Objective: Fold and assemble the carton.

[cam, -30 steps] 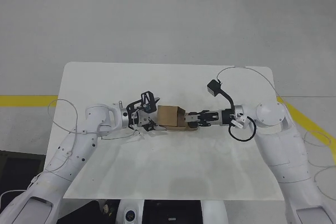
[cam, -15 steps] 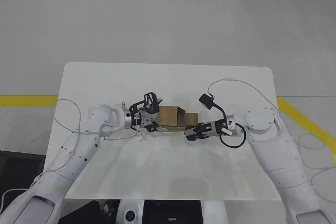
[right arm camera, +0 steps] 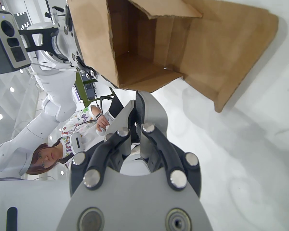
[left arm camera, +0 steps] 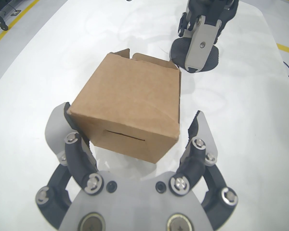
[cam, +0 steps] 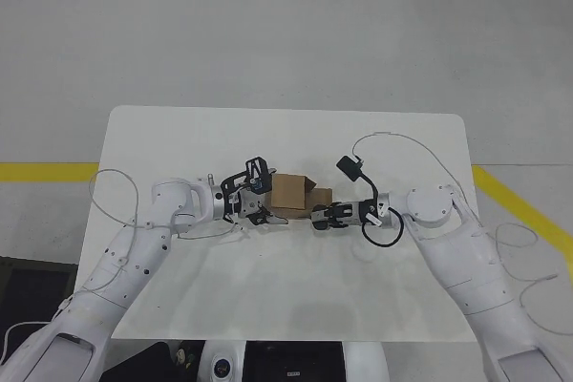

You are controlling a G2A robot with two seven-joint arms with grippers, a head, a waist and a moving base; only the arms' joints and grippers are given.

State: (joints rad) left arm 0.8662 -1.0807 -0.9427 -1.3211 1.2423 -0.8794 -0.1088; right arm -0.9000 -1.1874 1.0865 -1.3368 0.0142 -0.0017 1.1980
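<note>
Carton (left arm camera: 134,92) | w/in wide L pincer (left arm camera: 130,111) | R pincer (right arm camera: 137,97) closed (by open end)

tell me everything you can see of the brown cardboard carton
The small brown corrugated cardboard carton lies on its side near the middle of the white table. Its closed end, with a thin slot, sits between the fingers of the open left claw; one finger touches a corner. The opposite end is open and empty, flaps splayed outward. The tip of the shut right claw is at a flap's edge; contact is unclear.

Bright even light, soft shadows, fisheye edges
</note>
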